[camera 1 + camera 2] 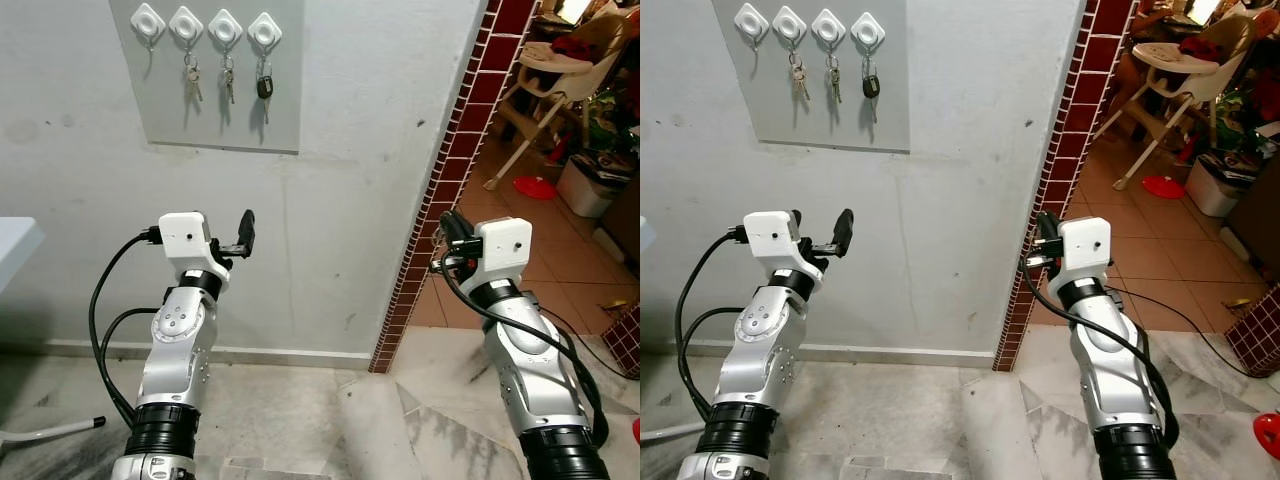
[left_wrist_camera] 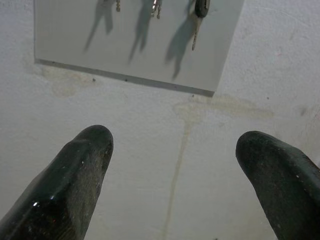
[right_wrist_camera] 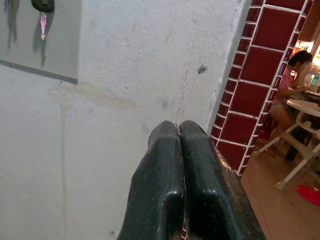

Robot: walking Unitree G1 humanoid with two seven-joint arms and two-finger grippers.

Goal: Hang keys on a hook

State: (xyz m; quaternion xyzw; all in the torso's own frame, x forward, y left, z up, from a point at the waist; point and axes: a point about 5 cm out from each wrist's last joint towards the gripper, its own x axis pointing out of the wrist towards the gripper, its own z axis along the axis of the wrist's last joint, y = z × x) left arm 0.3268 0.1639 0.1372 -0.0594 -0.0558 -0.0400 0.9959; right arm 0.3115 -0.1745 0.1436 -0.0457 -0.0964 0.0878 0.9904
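Note:
A grey board (image 1: 215,110) on the white wall carries a row of white hooks (image 1: 225,27). Key bunches hang from three of them, the rightmost a black-headed key (image 1: 264,86). The leftmost hook (image 1: 148,22) carries nothing. My left gripper (image 1: 243,236) is raised below the board, well short of the wall. It is open, its fingers (image 2: 75,175) wide apart with nothing between them. My right gripper (image 1: 452,228) is up near the wall's corner, its fingers (image 3: 165,170) shut together on a key ring. The black-headed key (image 2: 201,7) is at the edge of the left wrist view.
A red-tiled wall edge (image 1: 450,170) marks the corner to a tiled room with a high chair (image 1: 560,75), a bin (image 1: 590,185) and a red lid (image 1: 535,187) on the floor. A person (image 3: 292,75) sits there. A white tabletop corner (image 1: 15,245) is at left.

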